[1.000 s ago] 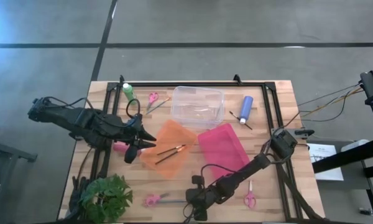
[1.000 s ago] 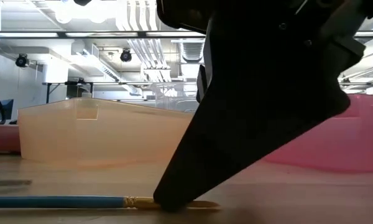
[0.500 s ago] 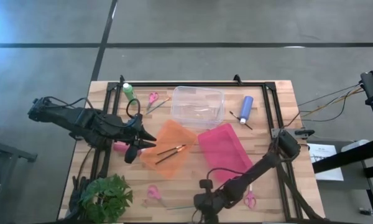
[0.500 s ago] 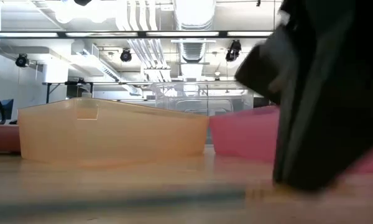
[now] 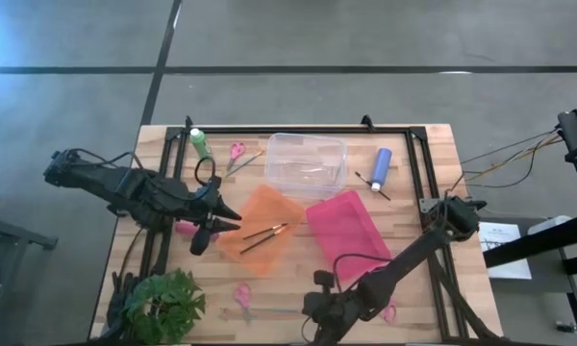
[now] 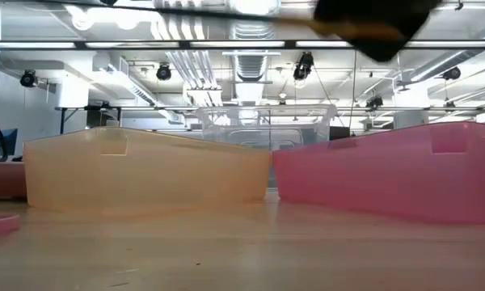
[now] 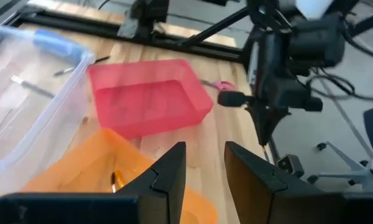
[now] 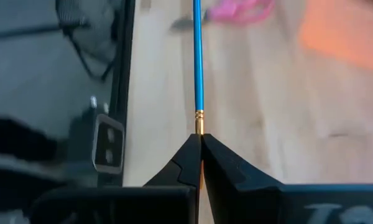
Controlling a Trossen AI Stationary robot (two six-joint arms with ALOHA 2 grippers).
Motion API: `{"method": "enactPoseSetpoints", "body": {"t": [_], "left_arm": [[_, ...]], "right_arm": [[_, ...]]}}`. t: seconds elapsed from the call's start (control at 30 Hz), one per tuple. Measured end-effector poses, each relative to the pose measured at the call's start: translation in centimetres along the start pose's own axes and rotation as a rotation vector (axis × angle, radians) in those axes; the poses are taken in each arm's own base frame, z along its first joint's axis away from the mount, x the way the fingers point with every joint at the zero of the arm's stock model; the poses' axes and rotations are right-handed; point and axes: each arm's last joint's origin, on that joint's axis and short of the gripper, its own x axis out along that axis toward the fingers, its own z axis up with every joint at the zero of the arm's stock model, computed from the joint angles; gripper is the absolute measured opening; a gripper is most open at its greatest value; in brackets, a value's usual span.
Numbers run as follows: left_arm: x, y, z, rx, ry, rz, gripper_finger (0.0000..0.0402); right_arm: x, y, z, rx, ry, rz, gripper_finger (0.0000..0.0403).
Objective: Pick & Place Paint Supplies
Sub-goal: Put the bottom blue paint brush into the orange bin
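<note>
Two brown-handled paintbrushes (image 5: 263, 235) lie side by side inside the shallow orange plastic tray (image 5: 260, 206), which serves as the landmark at the table's middle. Just left of that tray the left gripper (image 5: 221, 217) hovers with its fingers (image 7: 168, 174) slightly parted, gripping nothing. Toward the table's near edge from the tray, the right gripper (image 8: 200, 144) is clamped on a thin blue-handled paintbrush (image 8: 198, 56) at its gold ferrule. Beyond the tray's far left corner stands a small green paint bottle (image 5: 199, 141); a blue paint bottle (image 5: 381, 166) lies well to the tray's right, past a clear plastic bin (image 5: 306, 165). A pink plastic tray (image 5: 346, 229) sits just beside the orange one.
</note>
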Motion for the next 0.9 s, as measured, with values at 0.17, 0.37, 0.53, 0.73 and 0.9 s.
{"method": "enactPoseSetpoints", "body": {"t": [0.17,0.37,0.53,0.73,0.9], "left_arm": [[0.3,-0.6,0.4,0.040,-0.058,-0.030,0.0121],[0.2,-0.5,0.6,0.047,-0.086,-0.001,0.0121],[0.1,-0.5,0.7,0.044,-0.098,0.012,0.0121],[0.0,-0.5,0.9,0.037,-0.118,0.021,0.0121],[0.0,-0.4,1.0,0.035,-0.131,0.037,0.0121]], "right_arm": [[-3.2,-0.2,2.1,0.057,-0.152,-0.059,0.0008],[-5.3,-1.5,3.7,0.085,-0.228,-0.139,0.0008],[-4.9,-3.9,5.0,0.032,-0.196,-0.206,0.0008],[-4.1,-8.2,7.6,-0.051,-0.131,-0.229,0.0008],[-3.4,-12.2,9.5,-0.166,-0.060,-0.194,0.0008]]}}
